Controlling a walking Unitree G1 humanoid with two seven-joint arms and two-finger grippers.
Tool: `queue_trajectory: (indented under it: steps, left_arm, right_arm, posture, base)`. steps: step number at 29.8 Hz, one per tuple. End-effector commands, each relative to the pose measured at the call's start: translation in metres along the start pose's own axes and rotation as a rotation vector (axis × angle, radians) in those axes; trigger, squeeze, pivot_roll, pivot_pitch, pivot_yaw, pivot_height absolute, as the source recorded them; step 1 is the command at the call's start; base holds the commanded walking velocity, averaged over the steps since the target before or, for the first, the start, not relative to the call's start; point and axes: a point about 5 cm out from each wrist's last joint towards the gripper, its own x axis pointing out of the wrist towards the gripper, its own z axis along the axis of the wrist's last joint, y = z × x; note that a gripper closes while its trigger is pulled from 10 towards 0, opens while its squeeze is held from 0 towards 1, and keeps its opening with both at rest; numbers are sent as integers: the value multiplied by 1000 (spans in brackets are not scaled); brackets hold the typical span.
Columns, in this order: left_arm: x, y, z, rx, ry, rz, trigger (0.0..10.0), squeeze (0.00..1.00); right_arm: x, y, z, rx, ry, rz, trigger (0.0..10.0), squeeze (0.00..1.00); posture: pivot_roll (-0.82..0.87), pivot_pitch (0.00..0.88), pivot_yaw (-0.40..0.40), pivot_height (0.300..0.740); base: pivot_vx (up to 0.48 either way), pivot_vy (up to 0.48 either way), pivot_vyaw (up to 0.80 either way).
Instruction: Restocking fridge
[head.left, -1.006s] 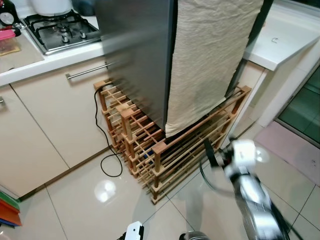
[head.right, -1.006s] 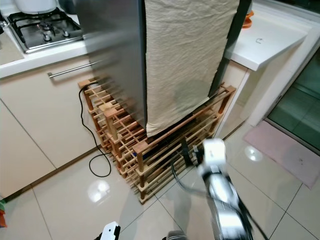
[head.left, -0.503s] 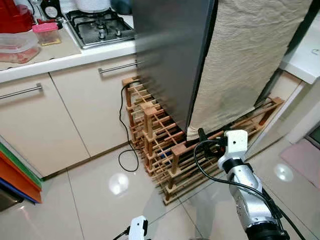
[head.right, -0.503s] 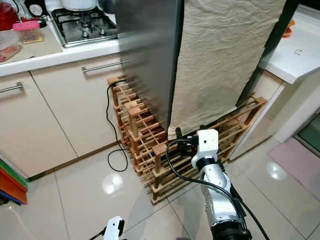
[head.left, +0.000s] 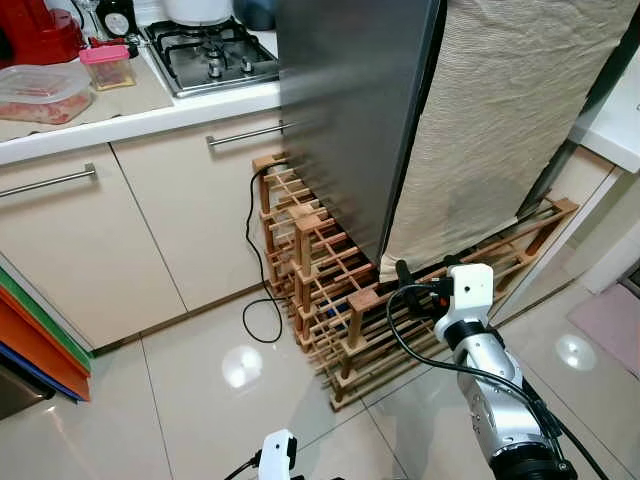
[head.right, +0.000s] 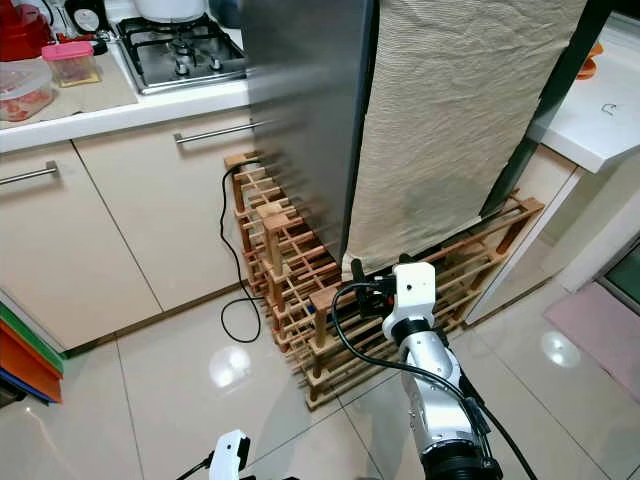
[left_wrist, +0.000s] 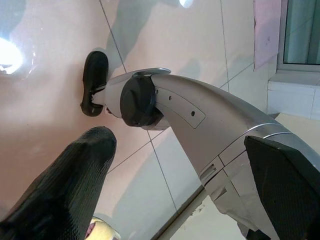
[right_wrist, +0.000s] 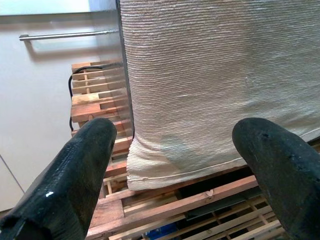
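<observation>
My right jaws (right_wrist: 175, 165) are raised in front of the fridge (head.right: 310, 110), spread wide with nothing between them. Through my right wrist camera the two black fingers (right_wrist: 75, 170) frame the lower hem of the beige cloth (right_wrist: 210, 85) that hangs down the fridge's front, with the wooden rack (right_wrist: 165, 205) just beneath it. My head views add what the wrist cannot: the fridge is a tall steel body standing on that rack (head.left: 330, 290), a black cable (head.left: 250, 270) trails down its side to the tiled floor (head.left: 200, 400), and to my left runs the bench (head.left: 120, 110) with cream cabinets, a gas hob (head.left: 210, 55), a lidded plastic container (head.left: 40, 90) and a small pink-lidded tub (head.left: 108, 66).

My left jaws (left_wrist: 175, 165) hang low and idle, also spread. That wrist view looks along a black finger (left_wrist: 65, 185) at my own silver leg (left_wrist: 200, 120) and the glossy floor.
</observation>
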Motion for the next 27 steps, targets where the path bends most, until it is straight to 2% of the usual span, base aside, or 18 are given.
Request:
queue_trajectory:
  steps: [1, 27]
  left_arm:
    - [-114, -97, 252, 639, -1110, 266, 10000, 0]
    - [-114, -97, 252, 639, -1110, 266, 10000, 0]
  right_arm:
    - [2, -2, 4, -4, -20, -2, 10000, 0]
    - [2, -2, 4, -4, -20, -2, 10000, 0]
  posture:
    - [-70, 28, 26, 740]
    - [-70, 28, 26, 740]
  base:
    - [0, 0, 0]
    - [0, 0, 0]
